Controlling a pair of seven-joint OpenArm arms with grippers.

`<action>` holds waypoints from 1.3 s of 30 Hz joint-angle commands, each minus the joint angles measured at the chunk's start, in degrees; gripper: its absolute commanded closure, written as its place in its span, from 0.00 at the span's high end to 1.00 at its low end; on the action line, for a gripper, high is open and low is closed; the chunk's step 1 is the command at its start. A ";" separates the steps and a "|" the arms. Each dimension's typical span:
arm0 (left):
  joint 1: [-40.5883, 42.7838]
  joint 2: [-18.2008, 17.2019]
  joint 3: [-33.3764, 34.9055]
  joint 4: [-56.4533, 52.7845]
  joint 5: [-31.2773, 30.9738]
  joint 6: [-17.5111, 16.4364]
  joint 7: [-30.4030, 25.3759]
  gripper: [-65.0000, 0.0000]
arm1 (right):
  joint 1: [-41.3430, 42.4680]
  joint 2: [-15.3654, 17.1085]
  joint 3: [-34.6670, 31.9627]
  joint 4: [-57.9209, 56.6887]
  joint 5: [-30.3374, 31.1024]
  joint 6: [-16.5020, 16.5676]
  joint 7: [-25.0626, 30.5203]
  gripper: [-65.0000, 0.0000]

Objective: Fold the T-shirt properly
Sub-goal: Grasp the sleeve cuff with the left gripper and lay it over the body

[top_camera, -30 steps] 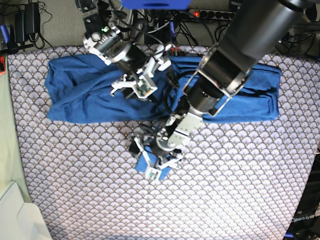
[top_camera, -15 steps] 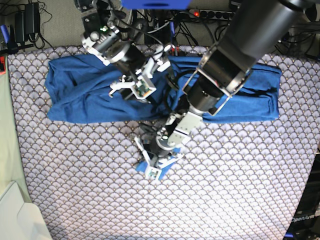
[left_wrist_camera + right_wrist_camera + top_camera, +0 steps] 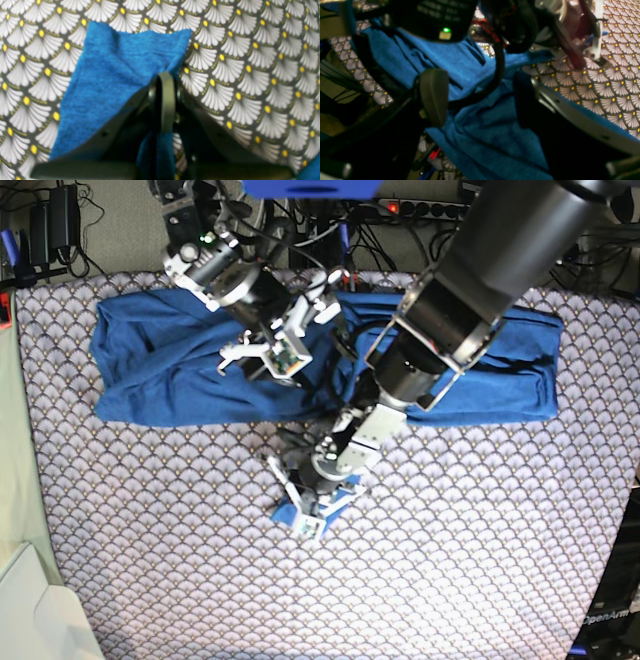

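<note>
The blue T-shirt (image 3: 170, 370) lies bunched in a long band across the far side of the table. A narrow piece of it reaches toward the table's middle, where my left gripper (image 3: 303, 520) is shut on its end. In the left wrist view the left gripper (image 3: 163, 82) has its fingers pressed together, pinching the blue fabric (image 3: 117, 75), which fans out flat beyond them. My right gripper (image 3: 258, 360) hovers open over the shirt's middle. In the right wrist view the right gripper (image 3: 480, 100) has wide-apart fingers (image 3: 433, 96) with wrinkled shirt (image 3: 482, 132) beneath them.
A scallop-patterned grey-white cloth (image 3: 450, 560) covers the table. Cables and a power strip (image 3: 430, 208) lie beyond the far edge. A white object (image 3: 40, 620) sits at the near left corner. A black cable (image 3: 498, 67) hangs across the shirt between my right gripper's fingers.
My left gripper has closed onto the blue fabric end, which now looks narrower and gathered. The right arm has shifted slightly toward the far left and stays open.
</note>
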 commanded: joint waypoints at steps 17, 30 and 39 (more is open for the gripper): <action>14.09 -19.61 -0.74 49.01 -7.78 12.53 12.08 0.01 | 0.78 -0.43 2.40 0.98 0.97 0.31 1.86 0.63; 35.71 -26.29 -25.09 76.26 -10.86 13.85 21.57 0.01 | 1.57 -0.43 2.04 0.89 1.06 0.31 1.68 0.63; 49.60 -28.58 -37.66 85.75 -10.86 13.76 23.60 0.01 | 1.57 -0.43 2.04 0.89 1.06 0.31 1.68 0.63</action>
